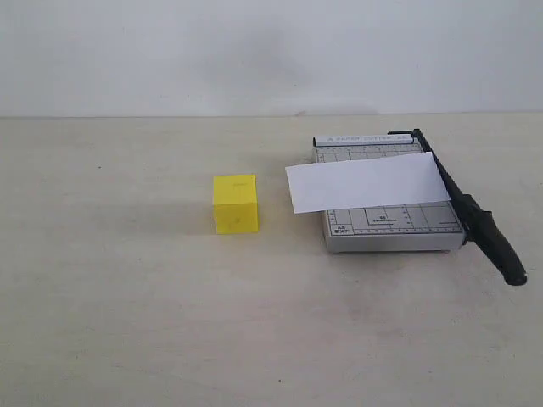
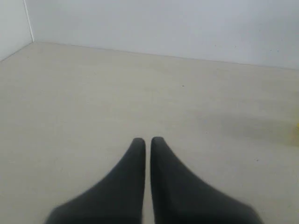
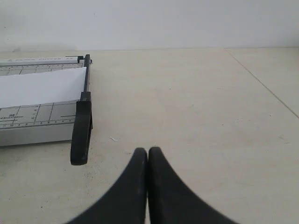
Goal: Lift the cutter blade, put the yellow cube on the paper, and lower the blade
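- While the cutter blade lies down flat along the 3 o'clock edge of the grey base in the ext. view, its thick handle end sticks out past the base corner toward 5 o'clock.
- The paper lies across the base, a bit tilted. Its 3 o'clock end reaches the blade. Its 9 o'clock end hangs out over the base edge, above the table.
- The yellow cube stands on the table at approx. 9 o'clock from the base. It is near the free end of the paper but apart from it, not on the sheet.
- Left gripper: the two dark fingers are nearly pressed together, w/ only a thin slit between the tips, and they pinch nothing. Under them is plain table.
- Right gripper: the fingers are pressed together tip to tip and pinch nothing. In the right wrist view the blade handle is near the tips but clearly apart, no contact. The base and paper show beyond it.
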Controlling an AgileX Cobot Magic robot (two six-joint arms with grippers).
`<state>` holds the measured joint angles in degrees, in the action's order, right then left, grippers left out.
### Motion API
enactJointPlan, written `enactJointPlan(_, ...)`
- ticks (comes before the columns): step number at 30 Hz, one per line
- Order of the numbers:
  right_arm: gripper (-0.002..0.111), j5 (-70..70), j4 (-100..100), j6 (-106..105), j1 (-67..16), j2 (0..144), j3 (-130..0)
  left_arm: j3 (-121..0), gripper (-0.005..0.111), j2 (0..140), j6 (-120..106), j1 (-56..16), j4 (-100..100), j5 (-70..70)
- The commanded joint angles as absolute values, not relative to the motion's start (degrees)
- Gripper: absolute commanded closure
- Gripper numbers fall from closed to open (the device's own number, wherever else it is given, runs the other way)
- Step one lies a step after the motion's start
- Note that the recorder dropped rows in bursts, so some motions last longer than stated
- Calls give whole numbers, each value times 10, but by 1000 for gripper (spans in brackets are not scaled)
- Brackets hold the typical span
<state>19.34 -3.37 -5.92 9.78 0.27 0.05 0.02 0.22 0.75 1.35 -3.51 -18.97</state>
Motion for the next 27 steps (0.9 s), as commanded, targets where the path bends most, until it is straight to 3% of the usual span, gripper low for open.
enactJointPlan(1, 109, 191, -32, -63, 101, 0, 0, 0, 102, 0, 6, 11, -35, -180)
enactJointPlan(10, 109, 105, 39, -199, 101, 0, 0, 0, 102, 0, 6, 11, -35, -180)
enactJointPlan(13, 109, -25, -190, -6, 101, 0, 0, 0, 102, 0, 6, 11, -35, -180)
enactJointPlan(16, 109, -98, -228, 44, 101, 0, 0, 0, 102, 0, 6, 11, -35, -180)
enactJointPlan(22, 109, -61, -227, 47, 101, 1, 0, 0, 102, 0, 6, 11, -35, -180)
enactJointPlan(27, 109, -30, -214, 40, 101, 217, -34, 0, 102, 0, 6, 11, -35, -180)
